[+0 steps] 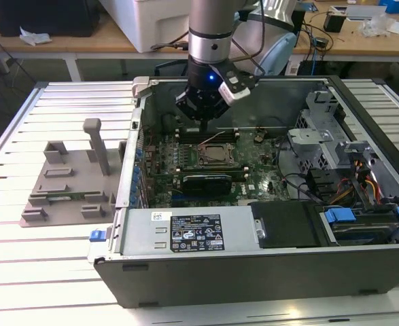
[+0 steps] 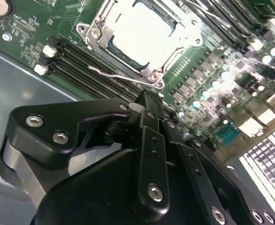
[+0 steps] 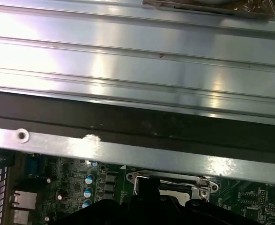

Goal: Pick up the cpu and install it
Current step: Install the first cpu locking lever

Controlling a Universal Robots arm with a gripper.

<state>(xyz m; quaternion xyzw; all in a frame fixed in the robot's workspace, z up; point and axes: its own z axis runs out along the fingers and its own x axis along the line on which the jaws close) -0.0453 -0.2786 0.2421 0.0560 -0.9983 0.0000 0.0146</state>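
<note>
Upper centre of the exterior view: gripper [image 1: 204, 125] hanging inside the open computer case [image 1: 185, 265], fingers drawn to one point, nothing pinched, just above the motherboard [image 1: 253, 170] and the socket [image 1: 216, 155] at mid-frame. In the second wrist view: black fingers [image 2: 149, 140] pressed together and empty, tip apart from the cpu [image 2: 144, 33], seated bright and flat inside the socket's metal frame [image 2: 92, 33], wire lever [image 2: 114, 75] lying between frame and fingers. In the first wrist view: dark gripper tip [image 3: 149, 185] before the metal frame [image 3: 174, 180], case wall [image 3: 128, 150] beyond.
</note>
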